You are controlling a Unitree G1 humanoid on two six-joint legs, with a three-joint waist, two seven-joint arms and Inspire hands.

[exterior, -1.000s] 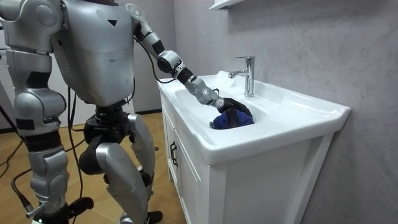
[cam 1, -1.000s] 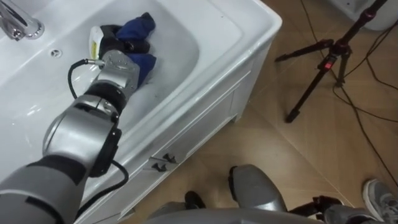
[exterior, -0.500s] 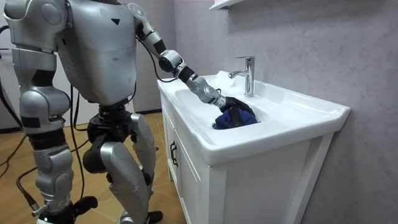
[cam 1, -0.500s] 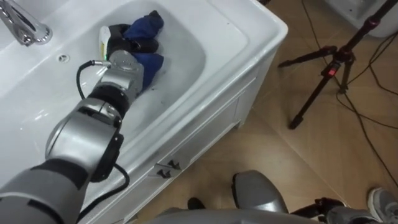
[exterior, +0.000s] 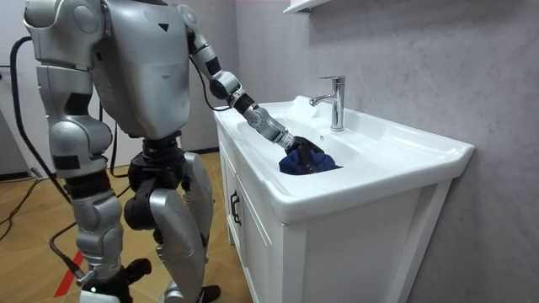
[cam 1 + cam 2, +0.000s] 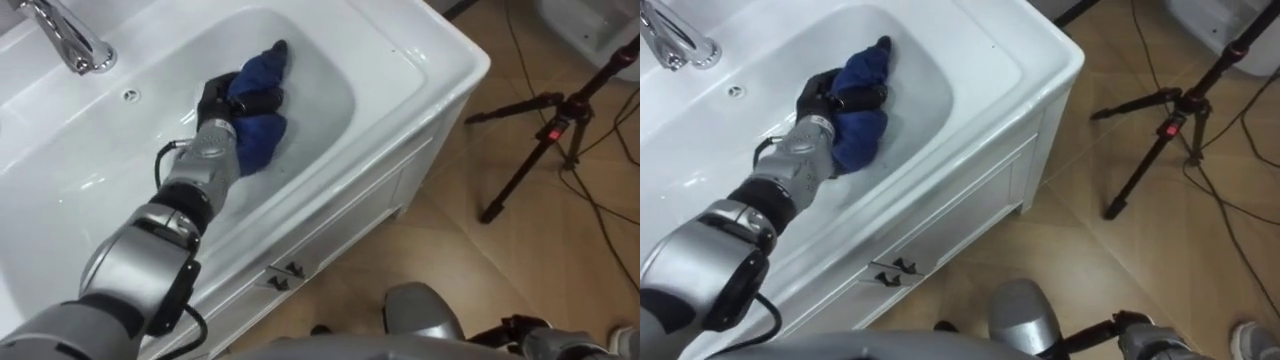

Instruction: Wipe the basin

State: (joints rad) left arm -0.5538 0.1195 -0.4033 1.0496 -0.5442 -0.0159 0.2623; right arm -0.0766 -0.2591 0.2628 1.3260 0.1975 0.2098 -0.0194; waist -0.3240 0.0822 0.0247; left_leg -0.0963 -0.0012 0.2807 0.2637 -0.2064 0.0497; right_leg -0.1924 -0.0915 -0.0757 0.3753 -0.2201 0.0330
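Two dark door handles (image 6: 283, 277) sit closest to you, on the front of the white cabinet (image 6: 340, 220) that you stand against on a wooden floor (image 6: 480, 270). Your right hand (image 6: 512, 326) is a dark sliver at the bottom edge of the eye views, and you cannot tell how it is set. Off to your right, well apart from the cabinet, a black tripod (image 6: 545, 135) stands on the floor.

Above the cabinet front runs the white rim of the basin (image 6: 440, 70). Your left arm stretches over that rim and down into the bowl. Your left hand (image 6: 215, 95) lies in the bowl with its dark fingers (image 6: 255, 100) curled round the blue cloth (image 6: 265, 135). The cloth is bunched up and rests on the basin's floor and near wall. One fold sits below the fingers and another pokes out past them toward the far side.

Beyond the hand, a small round hole (image 6: 129, 95) marks the sloping back wall of the bowl. Just past it the chrome faucet (image 6: 70, 40) stands upright, and in the room view its spout reaches over the bowl. Farthest off in that view, a grey wall (image 5: 421, 67) rises behind the basin, with the edge of a white shelf (image 5: 307, 5) high on it.
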